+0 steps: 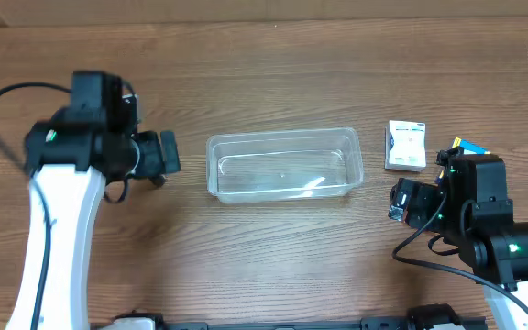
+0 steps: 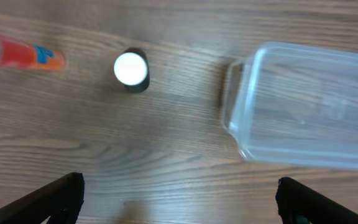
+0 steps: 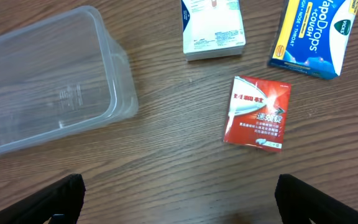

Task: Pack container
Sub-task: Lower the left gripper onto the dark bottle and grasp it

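The clear plastic container (image 1: pixel 282 137) stands empty at the table's middle. My left gripper (image 1: pixel 169 154) is open and empty just left of it. In the left wrist view the container's near end (image 2: pixel 232 112) is at the right, and my left gripper (image 2: pixel 179 202) hangs over bare wood. My right gripper (image 1: pixel 401 202) is open and empty, right of the container and slightly nearer the front. In the right wrist view the container (image 3: pixel 120 81) is at the upper left, apart from my right gripper (image 3: pixel 179 202).
A small dark bottle with a white cap (image 2: pixel 131 70) and an orange-red tube (image 2: pixel 23 55) lie left of the container. A white box (image 1: pixel 405 147) (image 3: pixel 212 28), a yellow-blue VapoDrops box (image 3: pixel 312 37) and a red sachet (image 3: pixel 258 112) lie to its right.
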Controlling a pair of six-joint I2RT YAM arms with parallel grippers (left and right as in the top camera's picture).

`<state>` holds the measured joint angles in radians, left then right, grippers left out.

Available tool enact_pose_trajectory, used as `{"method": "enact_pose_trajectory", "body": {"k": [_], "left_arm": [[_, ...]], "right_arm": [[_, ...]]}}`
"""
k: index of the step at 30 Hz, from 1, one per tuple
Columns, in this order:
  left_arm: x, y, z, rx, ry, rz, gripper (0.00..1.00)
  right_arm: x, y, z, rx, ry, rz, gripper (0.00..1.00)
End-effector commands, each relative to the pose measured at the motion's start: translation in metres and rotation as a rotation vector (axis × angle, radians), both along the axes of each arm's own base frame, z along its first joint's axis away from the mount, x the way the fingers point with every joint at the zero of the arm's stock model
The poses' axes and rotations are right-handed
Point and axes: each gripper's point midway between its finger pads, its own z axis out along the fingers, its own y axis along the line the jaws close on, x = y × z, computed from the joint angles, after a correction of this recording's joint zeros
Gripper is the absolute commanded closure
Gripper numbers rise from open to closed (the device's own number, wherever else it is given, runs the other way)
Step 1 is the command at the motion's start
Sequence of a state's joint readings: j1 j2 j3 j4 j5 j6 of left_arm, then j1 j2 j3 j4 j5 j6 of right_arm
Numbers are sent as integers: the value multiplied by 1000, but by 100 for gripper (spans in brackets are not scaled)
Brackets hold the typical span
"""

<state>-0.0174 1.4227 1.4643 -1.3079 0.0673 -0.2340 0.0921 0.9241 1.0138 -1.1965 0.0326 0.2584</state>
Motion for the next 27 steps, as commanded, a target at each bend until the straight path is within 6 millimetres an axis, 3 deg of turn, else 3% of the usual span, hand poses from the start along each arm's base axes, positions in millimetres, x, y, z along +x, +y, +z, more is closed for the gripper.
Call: {"method": "enact_pose_trajectory", "body": {"k": [1, 5, 7, 12, 19, 24, 27], "left_arm": [[26, 13, -36, 3, 95, 80, 0], [46, 29, -85, -4, 201, 163, 0], [54, 33, -99, -4, 214, 173, 0], [53, 33, -143, -2, 338, 173, 0], [49, 38, -147, 30, 362, 173, 52], [48, 44, -146, 63, 364, 177, 67], [49, 46, -135, 81, 365, 178, 76]], "right_arm": [[6, -2, 11, -1, -32, -12, 0], [8, -1, 4, -4, 0, -12, 0], [9, -1, 2, -5, 12, -12, 0], [10, -1, 1, -5, 18, -12, 0], [10, -1, 1, -6, 18, -12, 0], [10, -1, 1, -6, 18, -12, 0], [10, -1, 1, -6, 18, -12, 0]]}}
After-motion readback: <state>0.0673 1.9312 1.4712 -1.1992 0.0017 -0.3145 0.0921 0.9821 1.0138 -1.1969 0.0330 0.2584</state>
